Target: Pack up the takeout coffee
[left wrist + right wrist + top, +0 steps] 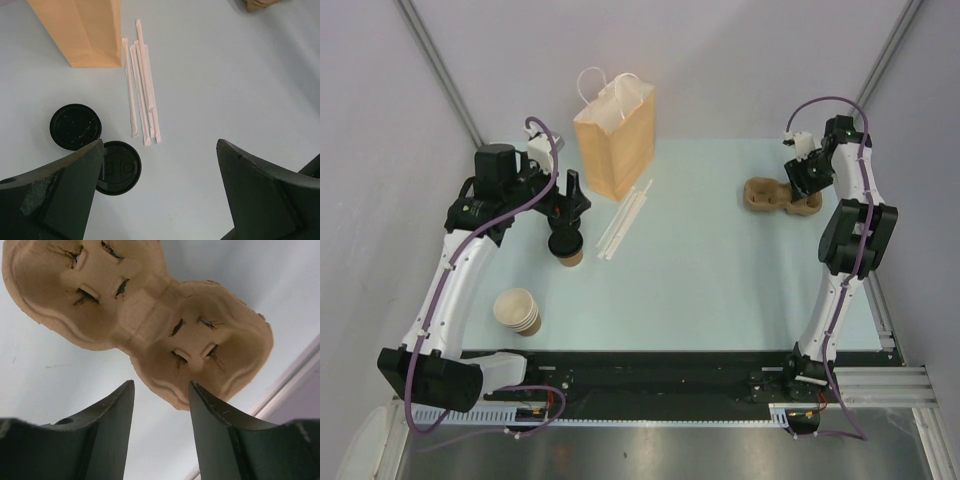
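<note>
1. The step in hand looks to be the pickup of the pulp cup carrier [145,315]. It lies flat at the far right of the bench [720,290], close to the right edge.
2. The right end effector [162,386] hangs just above it, its jaws part-way apart and pinching nothing. The carrier's near rim lines up with the gap between them.
3. To do this well, the arm should descend so one finger drops inside a well and the other outside the rim, then close on the wall alone. (Moulded pulp is thin: a hard squeeze would likely crumple it, and a shallow bite would let it pivot.)
4. A bite nearer the waist between the two wells would probably keep the carrier level when lifted.
5. The takeout coffee [567,248] stands upright with its lid on at the left of the bench. It is near the paper bag [615,140], beside the wrapped straws [142,90], and well apart from the carrier.
6. The left end effector [160,145] hovers over the coffee, spread wide and empty. It is best kept high so it does not knock the cup.
7. The left wrist view shows two black lids, and that view does not settle which one caps the cup.
</note>
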`<state>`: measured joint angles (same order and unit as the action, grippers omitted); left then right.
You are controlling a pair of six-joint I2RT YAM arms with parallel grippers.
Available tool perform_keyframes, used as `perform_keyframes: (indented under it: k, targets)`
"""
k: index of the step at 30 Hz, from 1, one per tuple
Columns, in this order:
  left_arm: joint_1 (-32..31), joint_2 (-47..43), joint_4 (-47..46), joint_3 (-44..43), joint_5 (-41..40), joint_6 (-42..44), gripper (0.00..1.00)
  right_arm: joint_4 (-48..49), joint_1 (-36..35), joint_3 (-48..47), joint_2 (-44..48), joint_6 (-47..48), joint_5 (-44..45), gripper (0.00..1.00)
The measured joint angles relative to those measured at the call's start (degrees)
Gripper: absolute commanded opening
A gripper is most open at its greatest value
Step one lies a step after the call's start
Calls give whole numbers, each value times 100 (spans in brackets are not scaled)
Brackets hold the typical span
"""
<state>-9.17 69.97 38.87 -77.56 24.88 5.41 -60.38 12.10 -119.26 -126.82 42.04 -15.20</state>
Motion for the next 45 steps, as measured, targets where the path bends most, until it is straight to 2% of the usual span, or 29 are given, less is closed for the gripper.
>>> perform_keyframes:
  k: [14,23,26,34,36,38,45]
  targets:
    - [0,17,2,44,-2,-2,99,-170,-116,-68,-365,-118,-201,44]
    - [0,20,4,94,-2,-4,99,-125,-173,-79,-400,-177,-203,36]
    - [0,22,4,96,-2,-4,99,-105,-177,-79,-400,-197,-205,29]
    - [0,22,7,96,-2,-48,100,-105,-175,-122,-400,-247,-225,19]
    - [0,22,7,96,-2,-50,99,-105,-173,-122,-400,-249,-227,5]
    - [0,22,7,96,0,-50,99,-105,-173,-122,-400,-245,-258,0]
    - [0,22,4,103,0,-52,99,-103,-170,-122,-400,-258,-328,0]
